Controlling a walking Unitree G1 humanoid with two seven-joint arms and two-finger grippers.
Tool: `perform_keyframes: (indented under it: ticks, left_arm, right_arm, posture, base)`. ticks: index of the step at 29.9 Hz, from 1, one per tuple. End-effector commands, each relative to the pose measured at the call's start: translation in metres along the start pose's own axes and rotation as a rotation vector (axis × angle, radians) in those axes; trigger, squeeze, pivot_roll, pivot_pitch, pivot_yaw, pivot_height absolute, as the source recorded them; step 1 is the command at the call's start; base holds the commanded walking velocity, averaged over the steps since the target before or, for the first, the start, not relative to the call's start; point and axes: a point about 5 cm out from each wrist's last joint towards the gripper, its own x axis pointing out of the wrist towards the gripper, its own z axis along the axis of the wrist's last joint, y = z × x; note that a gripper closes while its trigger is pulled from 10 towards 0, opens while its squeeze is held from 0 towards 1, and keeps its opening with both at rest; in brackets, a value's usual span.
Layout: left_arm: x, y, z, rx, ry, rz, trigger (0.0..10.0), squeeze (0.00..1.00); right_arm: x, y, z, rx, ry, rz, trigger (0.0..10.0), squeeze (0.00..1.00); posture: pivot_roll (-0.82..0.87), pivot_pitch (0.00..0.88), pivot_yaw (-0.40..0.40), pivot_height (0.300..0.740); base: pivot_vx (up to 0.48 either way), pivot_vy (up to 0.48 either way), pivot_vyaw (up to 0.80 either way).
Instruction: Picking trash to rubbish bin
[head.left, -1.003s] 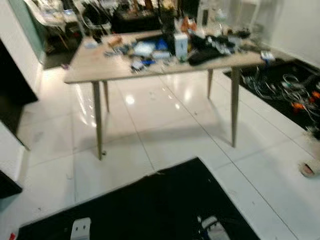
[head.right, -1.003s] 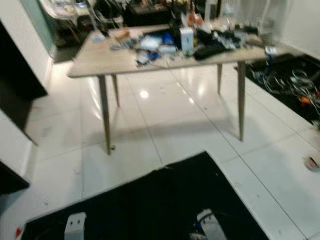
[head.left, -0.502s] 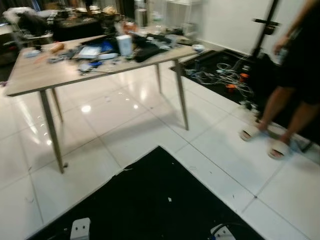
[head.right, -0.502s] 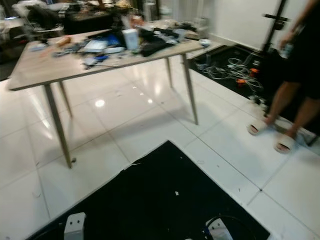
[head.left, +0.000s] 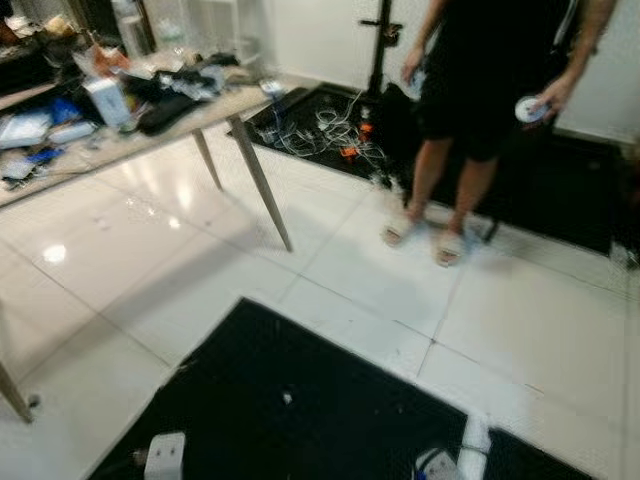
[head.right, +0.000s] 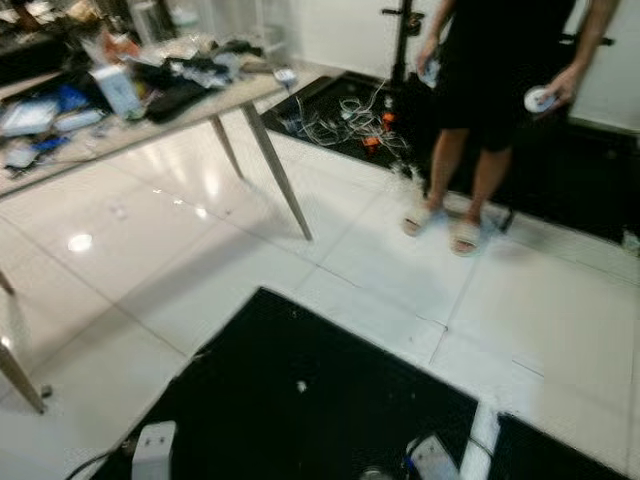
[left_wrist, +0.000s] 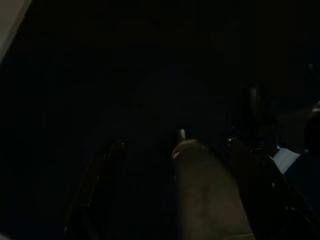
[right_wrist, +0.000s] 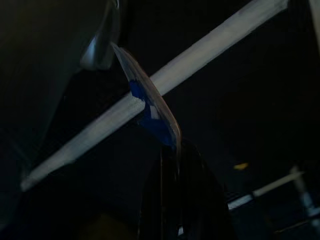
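Our right gripper (right_wrist: 172, 150) pinches a thin blue-and-white wrapper (right_wrist: 150, 107) by its edge; we judge it light, floppy, slippery. Left gripper (left_wrist: 170, 150): fingers spread, empty

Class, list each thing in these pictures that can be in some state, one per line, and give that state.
Right gripper: shut on a thin blue-and-white wrapper.
Left gripper: moving empty in the dark.
Table: standing, top cluttered.
Person: standing in slippers, holding a small white object.
Cables: tangled on the floor.
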Motion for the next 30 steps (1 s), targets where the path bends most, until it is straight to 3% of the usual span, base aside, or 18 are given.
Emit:
perform_keyframes:
  ticks: [1,9,16,17,20,28,29,30]
  left_arm:
    - [-0.001,0.004,-0.003,0.010,0.013,0.009,10.0,0.00]
    - [-0.002,0.003,-0.006,0.043,0.031,0.003,10.0,0.00]
    - [-0.002,0.002,-0.008,0.058,0.036,-0.002,10.0,0.00]
    - [-0.002,0.002,-0.008,0.059,0.036,-0.002,10.0,0.00]
    - [-0.002,0.001,-0.008,0.060,0.036,-0.005,10.0,0.00]
    - [-0.001,-0.002,-0.007,0.067,0.033,-0.012,10.0,0.00]
    - [-0.001,-0.002,-0.007,0.067,0.033,-0.012,10.0,0.00]
    - [-0.001,-0.002,-0.007,0.067,0.033,-0.012,10.0,0.00]
  right_arm:
    - [0.001,0.008,0.001,0.005,-0.010,0.021,10.0,0.00]
    - [0.002,0.023,-0.001,0.185,-0.033,0.039,10.0,0.00]
    - [0.002,0.023,0.000,0.302,-0.045,0.028,10.0,0.00]
    - [0.002,0.022,0.002,0.362,-0.052,0.019,10.0,0.00]
    - [0.002,0.019,0.005,0.427,-0.060,0.006,10.0,0.00]
    - [0.001,0.016,0.009,0.439,-0.070,-0.001,10.0,0.00]
    - [0.001,0.015,0.010,0.447,-0.076,0.003,0.0,0.00]
    - [0.001,0.015,0.010,0.447,-0.076,0.003,0.0,0.00]
  posture:
    - [-0.02,0.009,0.115,0.740]
    - [-0.01,0.015,0.122,0.740]
    - [-0.01,0.019,0.119,0.740]
    - [-0.01,0.019,0.119,0.740]
    - [-0.01,0.017,0.119,0.740]
    - [-0.01,0.014,0.116,0.740]
    - [-0.01,0.014,0.116,0.740]
    - [-0.01,0.014,0.116,0.740]
  base:
    - [0.000,0.000,-0.80]
    - [0.000,0.000,-0.80]
    - [0.000,0.000,-0.80]
    - [0.000,0.000,-0.80]
    - [0.000,0.000,-0.80]
    - [0.000,0.000,-0.80]
    - [0.000,0.000,-0.80]
    - [0.000,0.000,-0.80]
